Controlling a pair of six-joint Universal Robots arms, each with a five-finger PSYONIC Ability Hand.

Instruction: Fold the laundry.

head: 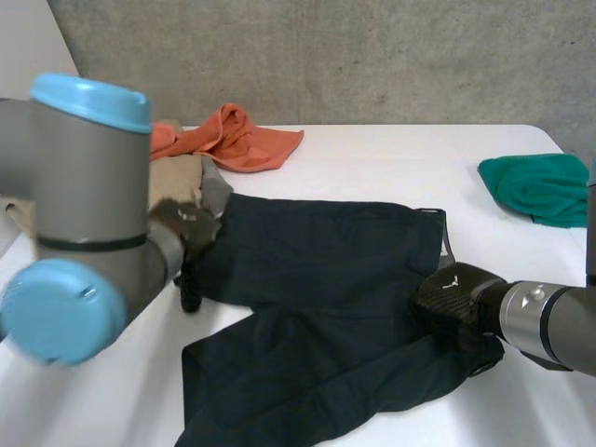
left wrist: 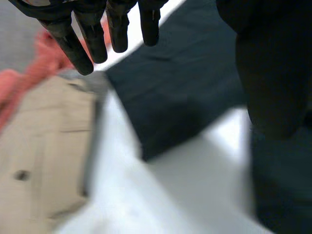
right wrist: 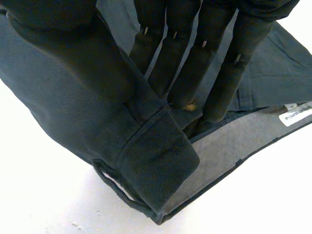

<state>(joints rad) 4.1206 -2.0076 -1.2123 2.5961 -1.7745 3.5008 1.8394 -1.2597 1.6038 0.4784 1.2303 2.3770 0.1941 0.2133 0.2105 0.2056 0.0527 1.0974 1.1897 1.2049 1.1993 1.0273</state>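
Head view puts the left hand (head: 189, 233) at the dark garment's (head: 326, 270) left edge. Its fingers (left wrist: 92, 34) hang straight and loose over that edge, holding nothing. Just beyond that edge lies a beige garment (head: 177, 182), and past it, well clear of the dark garment, an orange cloth (head: 233, 140). The dark garment itself is spread across the middle of the white table (head: 391, 158), one leg trailing toward the robot. At its right end the right hand (head: 454, 300) has the waistband (right wrist: 151, 161) nipped between thumb and straight fingers, a belt loop (right wrist: 114, 183) hanging below the grip. A green cloth (head: 540, 186) sits well off to the dark garment's right.

The step, I'd judge, is the first fold. To do it well, the left hand should take a firm pinch on its own edge before anything lifts, catching only the dark cloth and not the beige one beside it. Then both hands should rise level and carry across together, so the fabric lands flat without dragging or bunching.
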